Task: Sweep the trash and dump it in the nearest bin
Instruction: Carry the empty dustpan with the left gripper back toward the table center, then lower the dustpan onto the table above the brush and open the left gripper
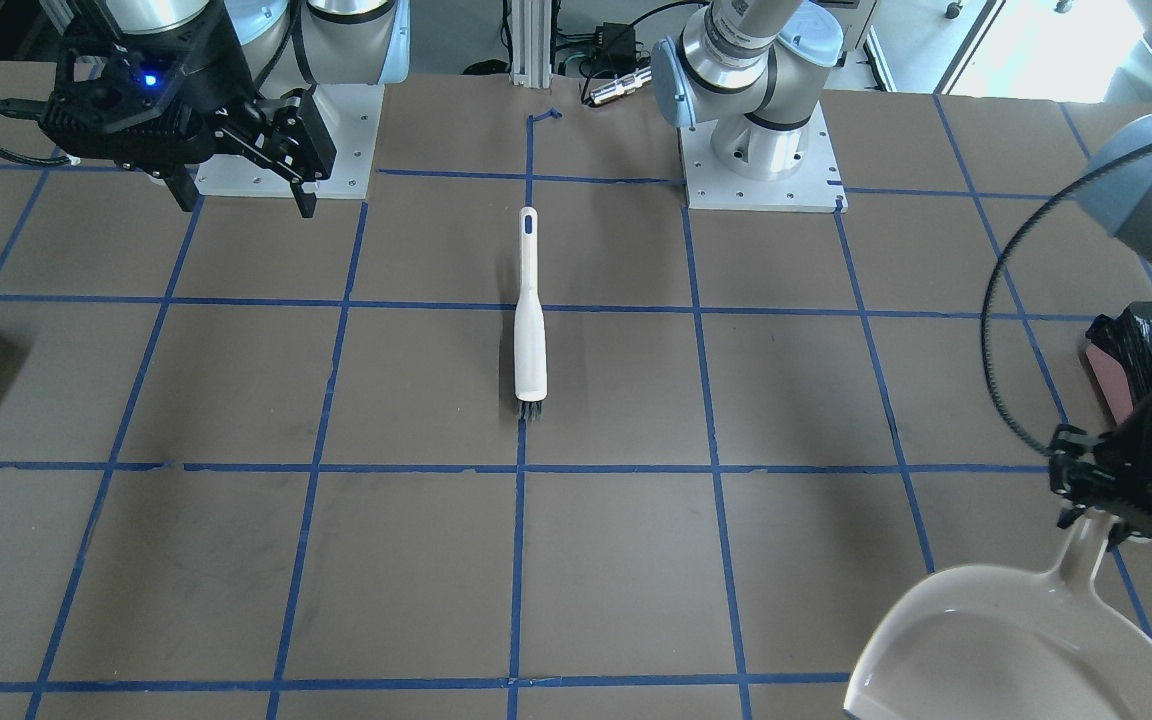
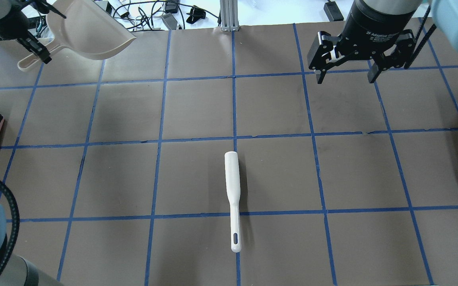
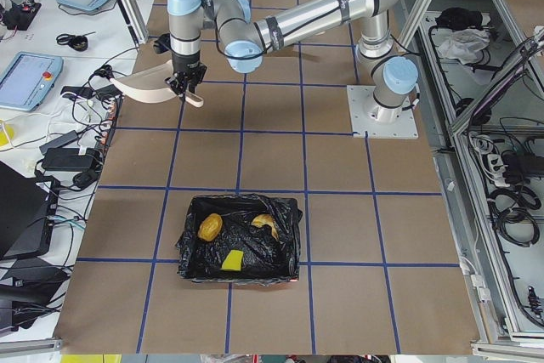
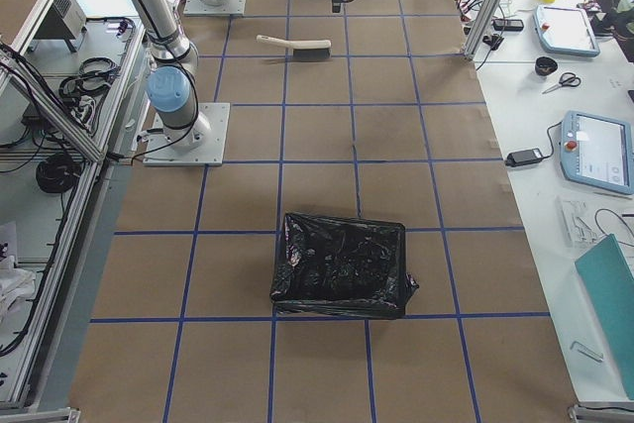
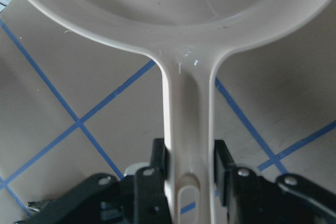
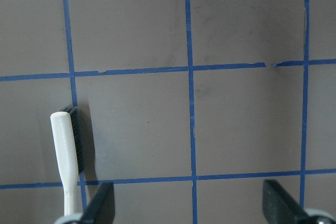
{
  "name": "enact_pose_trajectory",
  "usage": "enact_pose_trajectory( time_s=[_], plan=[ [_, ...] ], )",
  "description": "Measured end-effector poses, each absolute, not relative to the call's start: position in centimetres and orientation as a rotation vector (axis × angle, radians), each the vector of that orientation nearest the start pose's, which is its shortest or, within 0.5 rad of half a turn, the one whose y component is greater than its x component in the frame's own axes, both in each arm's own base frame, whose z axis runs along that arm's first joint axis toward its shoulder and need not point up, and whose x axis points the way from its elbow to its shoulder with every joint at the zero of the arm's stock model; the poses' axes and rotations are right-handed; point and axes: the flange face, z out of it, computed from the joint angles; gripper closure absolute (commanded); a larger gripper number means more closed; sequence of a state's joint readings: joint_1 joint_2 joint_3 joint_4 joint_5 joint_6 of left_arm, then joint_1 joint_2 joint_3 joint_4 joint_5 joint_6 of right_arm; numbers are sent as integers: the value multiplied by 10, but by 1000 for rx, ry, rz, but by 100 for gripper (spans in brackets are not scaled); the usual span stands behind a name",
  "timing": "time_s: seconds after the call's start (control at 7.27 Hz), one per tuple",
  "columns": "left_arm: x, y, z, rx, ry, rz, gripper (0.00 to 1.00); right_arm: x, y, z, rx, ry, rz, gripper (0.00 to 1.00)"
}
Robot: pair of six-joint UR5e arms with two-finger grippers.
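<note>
The dustpan [image 2: 90,33] is pinched by the left gripper [image 5: 190,159], the right gripper [image 2: 346,78] spread; trash [image 3: 210,227] seemingly binned, so the dustpan should be lowered level.

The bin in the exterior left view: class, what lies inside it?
Inside the black-lined bin lie three bits of trash: an orange-brown lump, a yellow wedge and a pale piece half tucked into a fold. Anything under the crinkled folds cannot be seen.

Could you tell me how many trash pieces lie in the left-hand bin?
3, all in the bin: an orange-brown lump, a paler piece beside it, a yellow wedge in front. Its folds may hide more.
</note>
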State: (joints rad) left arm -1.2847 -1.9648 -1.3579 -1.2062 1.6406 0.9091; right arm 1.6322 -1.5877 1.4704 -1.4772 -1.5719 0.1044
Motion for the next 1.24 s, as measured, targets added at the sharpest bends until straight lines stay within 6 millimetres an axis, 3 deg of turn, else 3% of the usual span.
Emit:
enact_pose_trajectory(
  time_s=[0.28,0.69,0.96,1.24],
  plan=[
    [-24,-676,394,722,2931,-160,100,163,-475,536,72,3140,-32,0],
    [-137,-660,376,533,3044,-79,100,163,-475,535,71,3139,-29,0],
    [-191,-652,359,403,3186,-39,100,163,-475,534,70,3139,-24,0],
    [-227,-647,338,369,3268,27,100,163,-474,533,70,3138,-19,0]
  ],
)
